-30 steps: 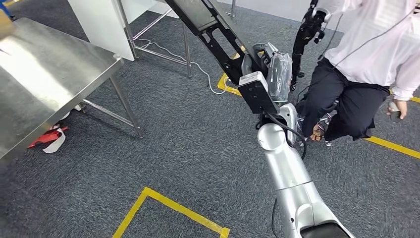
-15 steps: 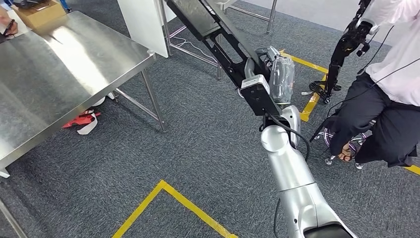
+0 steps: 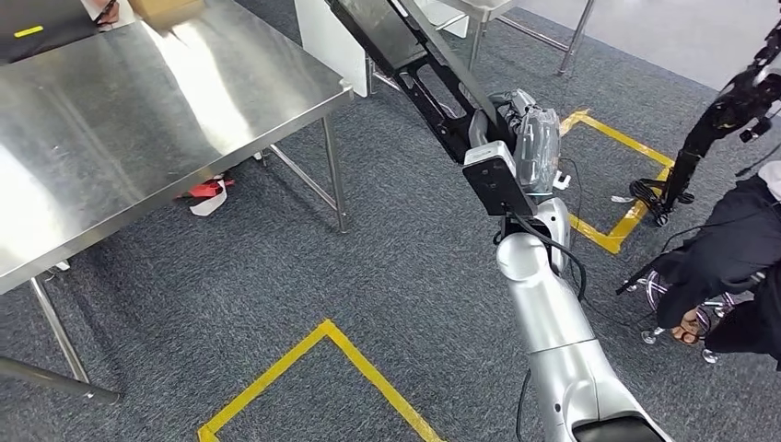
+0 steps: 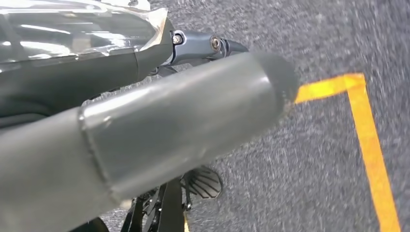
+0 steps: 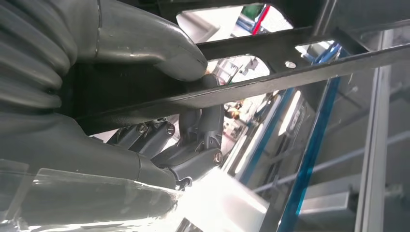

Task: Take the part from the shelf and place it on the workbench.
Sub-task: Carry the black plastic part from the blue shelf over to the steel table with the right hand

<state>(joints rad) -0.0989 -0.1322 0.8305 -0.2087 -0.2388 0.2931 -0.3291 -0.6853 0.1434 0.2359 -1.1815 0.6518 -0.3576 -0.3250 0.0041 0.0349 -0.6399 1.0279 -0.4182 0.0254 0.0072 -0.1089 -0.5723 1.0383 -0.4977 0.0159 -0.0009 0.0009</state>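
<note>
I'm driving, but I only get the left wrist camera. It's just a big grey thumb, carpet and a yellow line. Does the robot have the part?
Observer: Yes. The right robot hand grips a long black metal frame part, raised out in front of the robot.
Operator: Where's the table it goes on?
Observer: The shiny steel workbench is ahead on the robot's left. The part is over the carpet, not over the bench.
Operator: Is anybody close by?
Observer: A person in dark trousers is on the robot's right, beside the yellow floor tape.
</note>
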